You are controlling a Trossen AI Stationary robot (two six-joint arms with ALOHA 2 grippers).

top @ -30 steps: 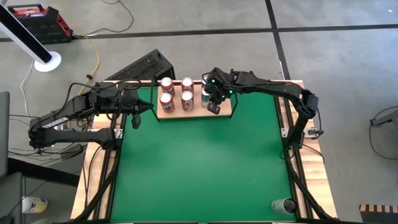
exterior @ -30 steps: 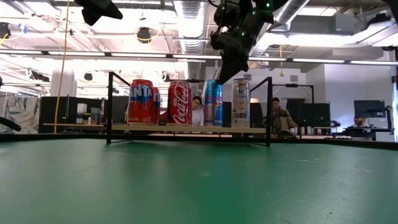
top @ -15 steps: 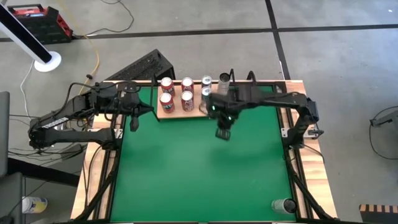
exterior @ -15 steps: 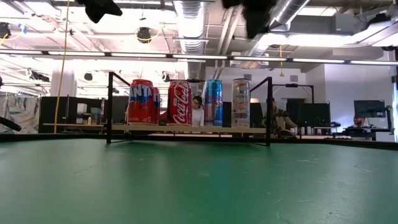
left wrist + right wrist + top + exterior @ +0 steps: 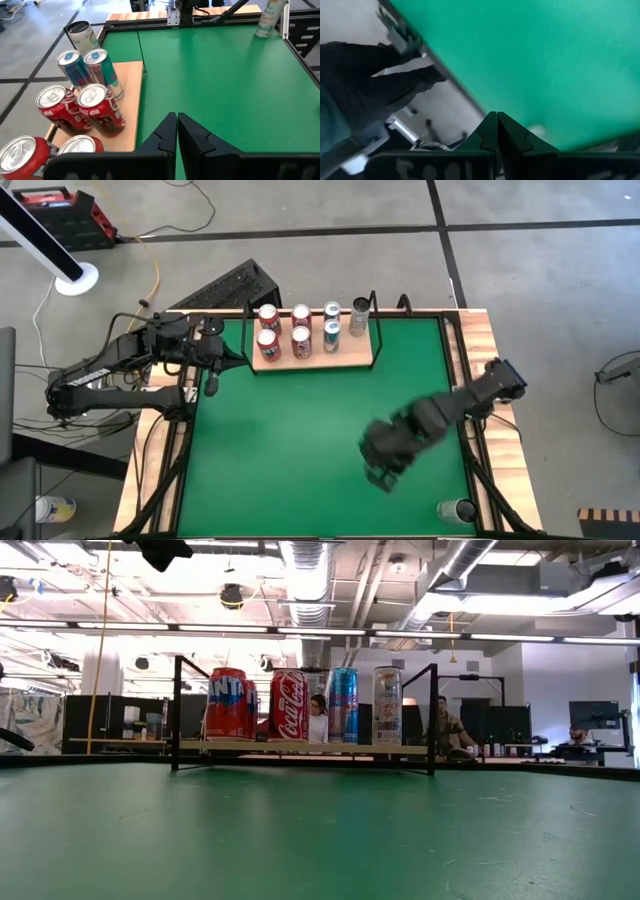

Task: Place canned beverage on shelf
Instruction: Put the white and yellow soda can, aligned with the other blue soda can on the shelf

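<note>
Above the green table, right gripper jaws closed, empty.

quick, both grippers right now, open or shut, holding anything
left gripper: shut, empty, beside the shelf.
right gripper: shut, empty, over the green table.

Both arms are dark, jointed links with black cables along them. The left gripper has matte black, angular, tapering fingers. The right gripper matches; faint lettering marks its housing.
</note>
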